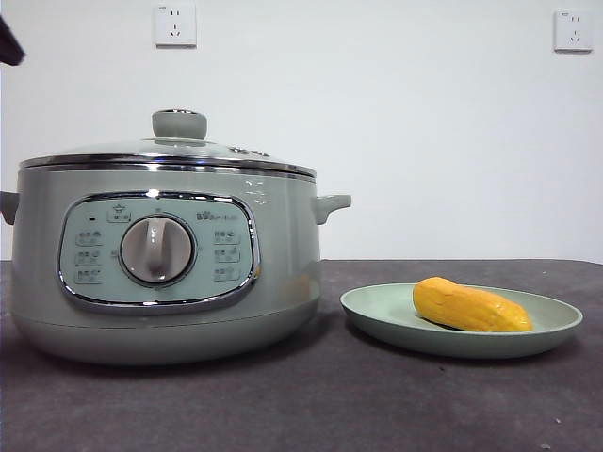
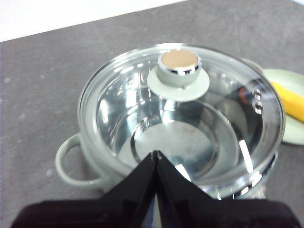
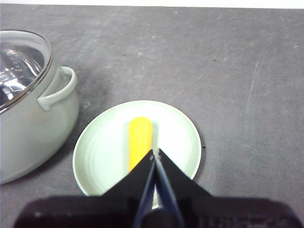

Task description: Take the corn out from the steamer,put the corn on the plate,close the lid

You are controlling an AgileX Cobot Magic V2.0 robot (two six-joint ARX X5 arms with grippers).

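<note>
The sage-green steamer [image 1: 160, 264] stands at the left with its glass lid [image 1: 170, 155] seated on the rim and the green knob [image 1: 179, 123] on top. The yellow-orange corn [image 1: 469, 306] lies on the pale green plate [image 1: 546, 325] to the steamer's right. My left gripper [image 2: 156, 154] is shut and empty, raised off to the near left of the pot. My right gripper [image 3: 155, 153] is shut and empty, raised short of the plate [image 3: 99, 152] and the corn [image 3: 139, 140]. Through the glass the steamer looks empty inside.
The dark grey tabletop [image 1: 377, 405] runs to a white wall with two sockets [image 1: 175, 24]. A black arm tip [image 1: 9, 42] shows at the top left corner. The steamer's side handle [image 3: 59, 88] points toward the plate.
</note>
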